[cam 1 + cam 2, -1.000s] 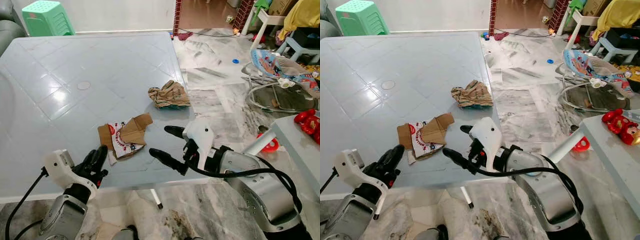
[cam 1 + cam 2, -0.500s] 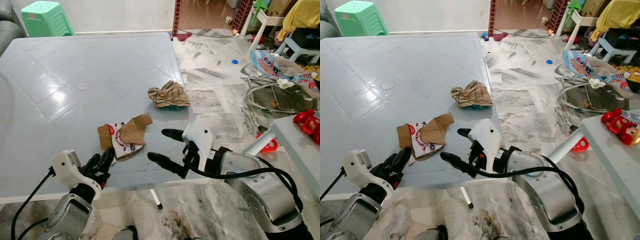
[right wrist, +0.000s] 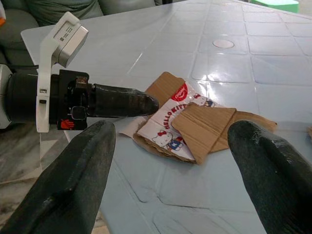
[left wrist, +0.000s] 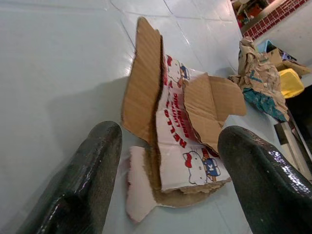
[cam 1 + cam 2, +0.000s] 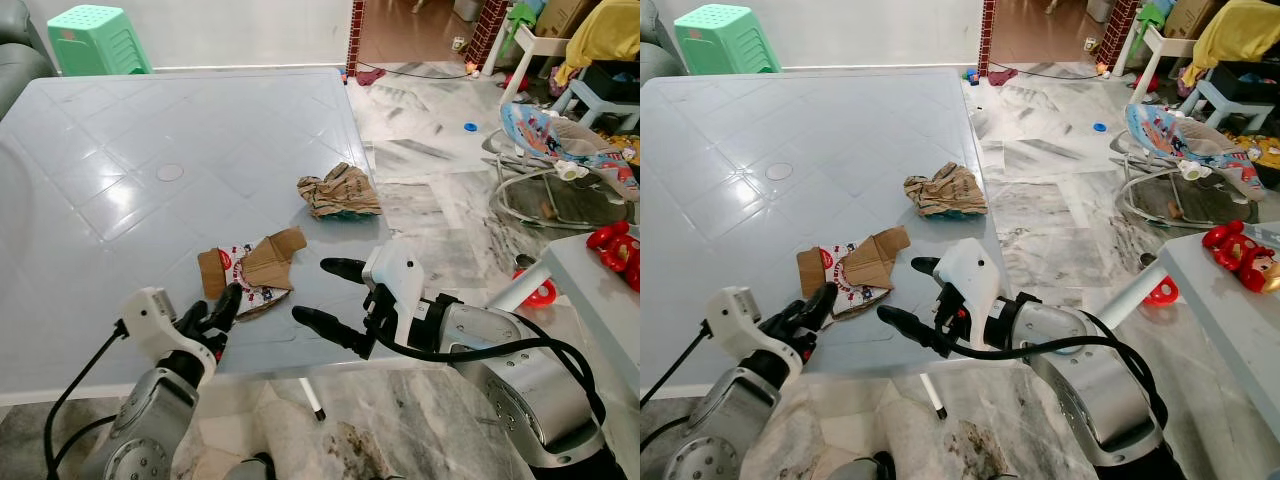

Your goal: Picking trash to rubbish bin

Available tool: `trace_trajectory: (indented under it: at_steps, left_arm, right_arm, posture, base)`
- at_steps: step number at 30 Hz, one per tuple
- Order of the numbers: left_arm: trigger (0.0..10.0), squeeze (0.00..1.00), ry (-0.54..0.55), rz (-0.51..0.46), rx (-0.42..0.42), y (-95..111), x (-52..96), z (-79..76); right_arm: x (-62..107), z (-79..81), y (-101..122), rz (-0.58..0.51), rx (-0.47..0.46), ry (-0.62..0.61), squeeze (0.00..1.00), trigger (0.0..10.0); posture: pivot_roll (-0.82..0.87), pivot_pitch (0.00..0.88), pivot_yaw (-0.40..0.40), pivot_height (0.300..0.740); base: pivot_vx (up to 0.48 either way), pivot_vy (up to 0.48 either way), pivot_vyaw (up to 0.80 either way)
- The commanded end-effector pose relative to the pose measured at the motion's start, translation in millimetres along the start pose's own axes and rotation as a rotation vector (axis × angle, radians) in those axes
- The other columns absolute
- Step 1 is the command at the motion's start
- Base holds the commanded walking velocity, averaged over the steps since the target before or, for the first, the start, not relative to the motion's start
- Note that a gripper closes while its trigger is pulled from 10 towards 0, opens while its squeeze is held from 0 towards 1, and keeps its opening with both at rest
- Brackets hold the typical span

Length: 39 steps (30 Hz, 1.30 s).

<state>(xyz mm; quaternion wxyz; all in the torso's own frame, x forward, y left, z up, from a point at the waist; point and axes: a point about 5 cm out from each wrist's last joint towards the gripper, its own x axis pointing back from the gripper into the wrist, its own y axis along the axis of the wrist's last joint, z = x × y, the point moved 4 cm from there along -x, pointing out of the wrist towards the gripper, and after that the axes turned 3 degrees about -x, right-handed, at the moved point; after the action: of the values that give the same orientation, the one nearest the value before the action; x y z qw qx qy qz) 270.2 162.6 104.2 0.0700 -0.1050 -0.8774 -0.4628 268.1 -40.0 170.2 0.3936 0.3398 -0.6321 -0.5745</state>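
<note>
Flat torn cardboard (image 5: 250, 275) near table (image 5: 120, 150) front edge, left gripper (image 4: 161, 161) and right gripper (image 5: 322, 292) both wide open, empty; easy to push away, not grab.

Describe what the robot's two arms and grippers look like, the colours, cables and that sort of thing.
Both arms are silver metal cylinders ending in white plastic wrist housings. The left gripper and right gripper each have two long, glossy black fingers with rounded tips. Black cables loop along the outside of each forearm. The left wrist carries small red markings near the finger base.
</note>
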Motion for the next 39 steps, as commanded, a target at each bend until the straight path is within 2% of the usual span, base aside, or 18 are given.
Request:
trace_trajectory:
  at_steps: [1,6,7,8,9,17,25,39]
  left_arm:
    - [10.0,0.0,0.009,0.026,0.011,-5.4,-0.3,0.1]
    - [10.0,0.0,-0.01,0.048,0.038,-11.6,-4.9,-1.2]
    - [7.3,0.0,-0.014,0.048,0.034,-11.6,-7.2,-1.5]
    - [7.3,0.0,-0.017,0.048,0.031,-11.6,-8.7,-1.6]
    - [0.0,0.0,-0.021,0.041,0.036,-10.6,-10.9,-1.9]
    - [0.0,0.0,0.008,-0.005,0.086,-6.2,-27.2,11.4]
    - [0.0,0.0,0.0,-0.043,0.13,-4.7,-34.5,10.4]
    - [0.0,0.0,-0.025,-0.088,0.147,-0.2,-40.2,6.3]
  right_arm:
    - [2.1,1.9,3.7,-0.004,0.012,0.001,0.0,10.0]
    - [2.3,2.9,3.2,-0.004,0.01,-0.001,0.0,10.0]
    - [1.7,3.0,3.4,-0.005,0.009,-0.002,0.0,10.0]
    - [1.3,3.1,3.5,-0.006,0.009,-0.002,0.0,10.0]
    - [0.9,3.0,3.8,-0.007,0.009,-0.003,0.0,10.0]
    - [1.7,2.5,5.0,-0.011,0.006,-0.018,0.0,10.0]
    - [1.7,2.3,4.5,-0.012,0.002,-0.028,0.0,10.0]
    - [1.5,2.3,3.4,-0.008,0.003,-0.036,0.0,10.0]
  posture:
    - [-0.04,0.112,-0.019,0.74]
    - [-0.04,0.115,-0.018,0.74]
    - [-0.04,0.115,-0.018,0.74]
    - [-0.04,0.115,-0.018,0.74]
    - [-0.04,0.115,-0.018,0.74]
    - [-0.06,0.124,-0.015,0.74]
    - [-0.06,0.126,-0.014,0.74]
    - [-0.06,0.128,-0.014,0.74]
  base:
    - [0.0,0.0,0.0]
    - [0.0,0.0,0.0]
    - [0.0,0.0,0.0]
    - [0.0,0.0,0.0]
    - [0.0,0.0,0.0]
    - [0.0,0.0,0.0]
    - [0.0,0.0,0.0]
    - [0.0,0.0,0.0]
